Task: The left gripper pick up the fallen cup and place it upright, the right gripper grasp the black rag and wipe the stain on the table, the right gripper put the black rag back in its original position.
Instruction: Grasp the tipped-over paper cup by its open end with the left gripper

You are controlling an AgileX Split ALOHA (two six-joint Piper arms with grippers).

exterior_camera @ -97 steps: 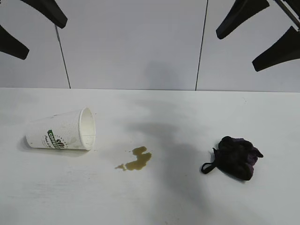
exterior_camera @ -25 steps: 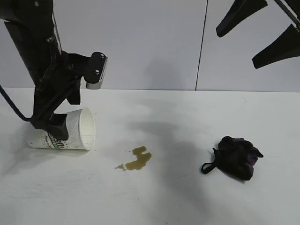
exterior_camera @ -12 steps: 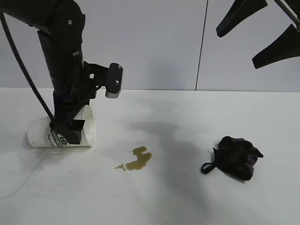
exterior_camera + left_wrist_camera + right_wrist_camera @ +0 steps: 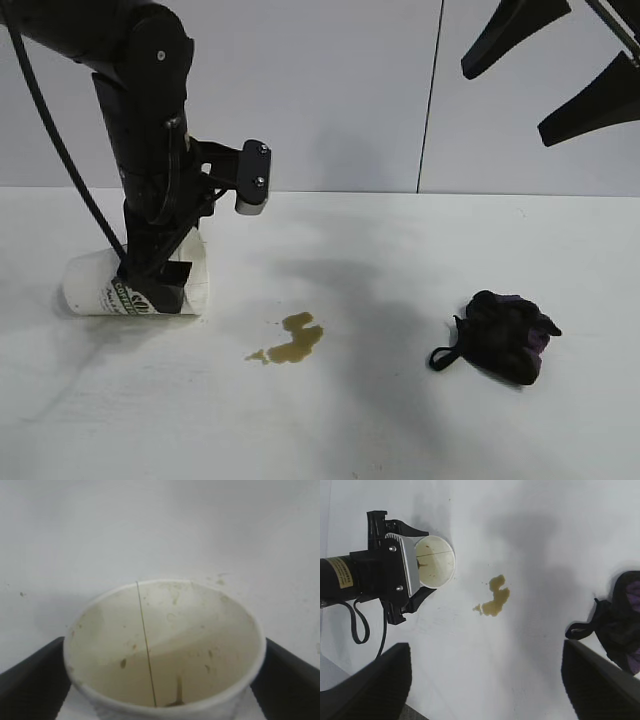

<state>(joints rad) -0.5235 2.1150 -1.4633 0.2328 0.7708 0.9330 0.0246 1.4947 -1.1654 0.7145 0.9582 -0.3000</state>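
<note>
Left gripper [image 4: 152, 268] now lowered over the fallen cup [image 4: 95, 292], fingers spread wide either side of its mouth, clamped on the cup, stain [image 4: 291, 340] just beside the cup, black rag [image 4: 503, 335] well beyond the stain, right gripper [image 4: 560, 75] open, raised high above the rag.

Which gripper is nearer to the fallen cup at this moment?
Left. The left gripper is down over the cup, one finger on each side of it. The right gripper hangs high above the table's other end.
</note>
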